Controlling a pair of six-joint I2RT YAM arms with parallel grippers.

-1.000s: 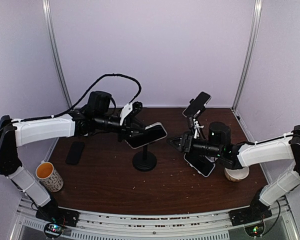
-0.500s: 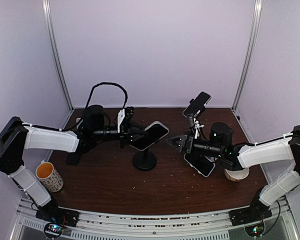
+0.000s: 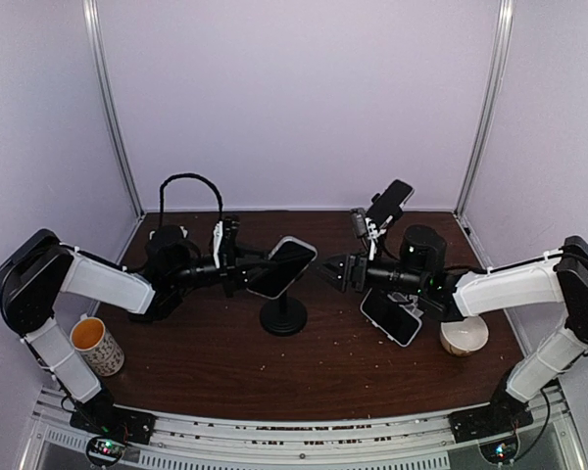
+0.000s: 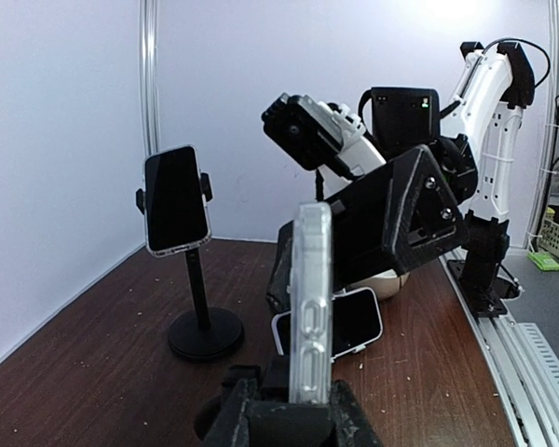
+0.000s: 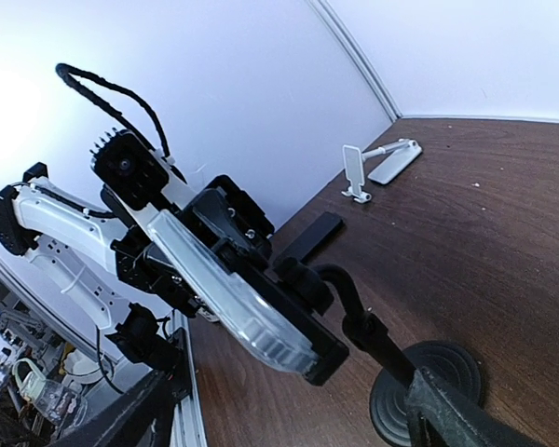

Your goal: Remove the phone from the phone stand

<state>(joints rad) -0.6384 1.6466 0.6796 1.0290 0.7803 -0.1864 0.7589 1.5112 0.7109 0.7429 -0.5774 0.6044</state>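
A phone in a clear case [image 3: 281, 266] sits tilted in the cradle of a black phone stand [image 3: 283, 315] at the table's middle. My left gripper [image 3: 239, 272] is shut on the phone's left end. In the left wrist view the phone [image 4: 311, 298] stands edge-on between the fingers. My right gripper [image 3: 331, 272] is open, just right of the phone's other end and apart from it. In the right wrist view the phone [image 5: 231, 287] still rests in the cradle above the stand's base [image 5: 430, 386], with my open fingers [image 5: 447, 410] at the frame's bottom.
A second stand holding a phone [image 3: 387, 204] is at the back right. Another phone [image 3: 392, 318] leans on a white stand under my right arm. A white cup [image 3: 465, 337] is at the right, a patterned cup [image 3: 96, 345] at the front left. A dark slab [image 5: 307, 237] lies at the left.
My left arm has drawn back and lowered, and the phone it holds has shifted slightly left. My right gripper has moved left and up, closer to the phone's right end.
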